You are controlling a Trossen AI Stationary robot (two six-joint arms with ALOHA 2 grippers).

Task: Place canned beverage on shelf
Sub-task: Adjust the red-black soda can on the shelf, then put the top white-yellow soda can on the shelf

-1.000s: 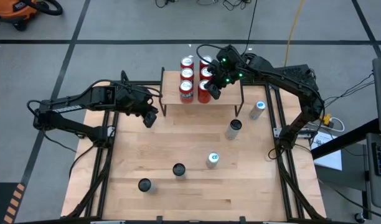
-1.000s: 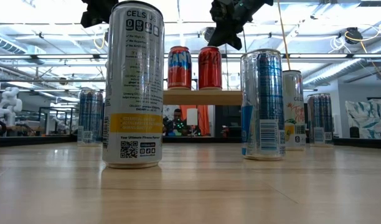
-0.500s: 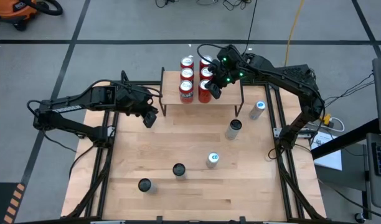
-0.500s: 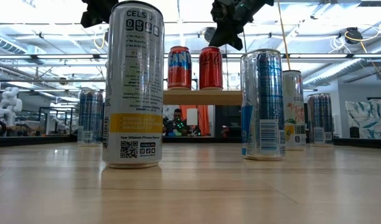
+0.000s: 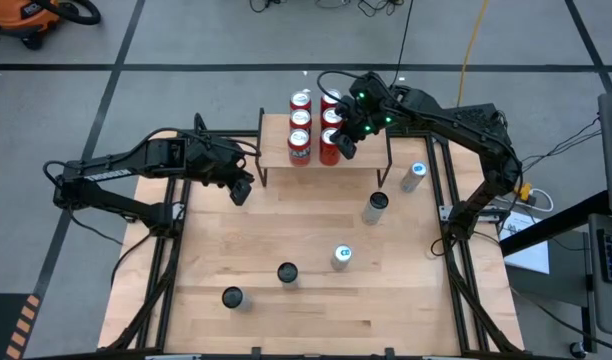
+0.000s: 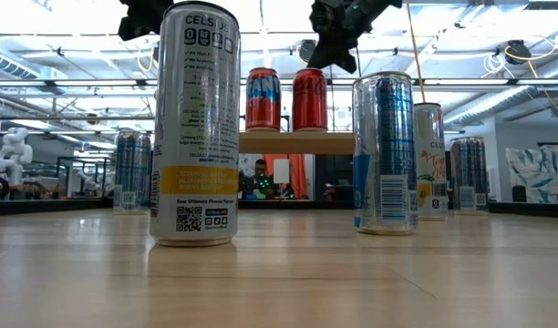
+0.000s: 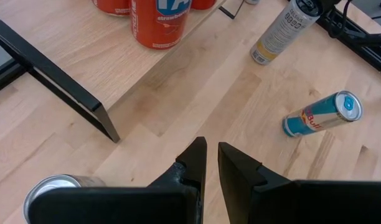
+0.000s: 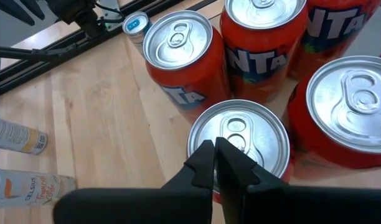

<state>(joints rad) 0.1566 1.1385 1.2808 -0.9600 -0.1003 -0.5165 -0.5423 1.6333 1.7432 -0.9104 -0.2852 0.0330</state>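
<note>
The shelf stands at the table's far middle with several red cans upright on its wooden top. My right gripper is shut and hangs over the top of the near right red can, which also shows in the low view. My left gripper hangs above the bare table just near of the shelf's left leg. It is shut but for a thin slit and holds nothing. My right gripper's shut fingertips slant down over the lid of the near right red can, which stands upright on the shelf. I cannot tell whether they touch it or stand a little above it.
Several slim cans stand loose on the tabletop: one near the shelf's right leg, a blue-topped one by the right edge, another in the middle, and two dark-topped ones nearer the front.
</note>
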